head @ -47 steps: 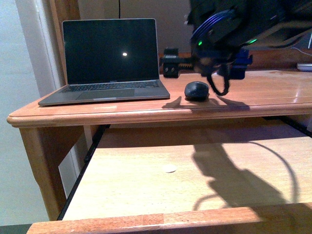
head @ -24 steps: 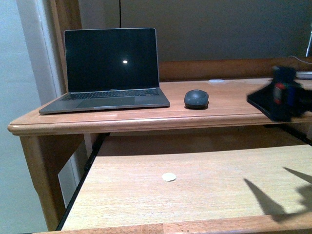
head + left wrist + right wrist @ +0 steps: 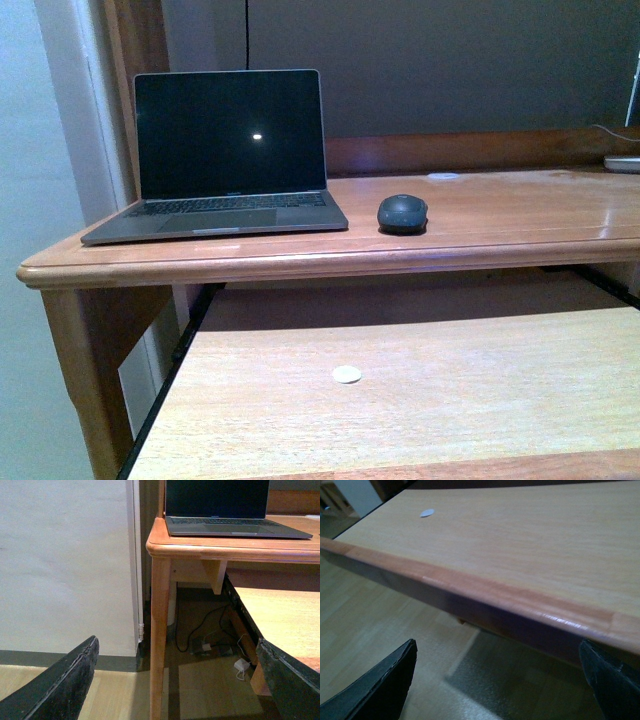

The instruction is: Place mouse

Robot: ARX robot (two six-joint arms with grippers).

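My right fingers (image 3: 495, 680): spread wide and empty; they hang low, below the front edge of the pull-out shelf (image 3: 530, 555), and pinch nothing.
My left fingers (image 3: 175, 680): also spread and empty, up in the air in front of the desk.
What changed: one second ago my right arm was over the mouse; half a second ago it was leaving to the right; now the front view shows no arm.
The mouse (image 3: 402, 212): it rests alone on the upper surface (image 3: 520, 215), just to the right of the open laptop (image 3: 225, 150), not touching it.
Meaning for the task: I judge the placing is finished and the right arm has moved away from the mouse.
Small white disc (image 3: 347, 374): lying on the lower shelf, well apart from the mouse.
Writing: none I can read; the marks on the laptop and the mouse are too small.
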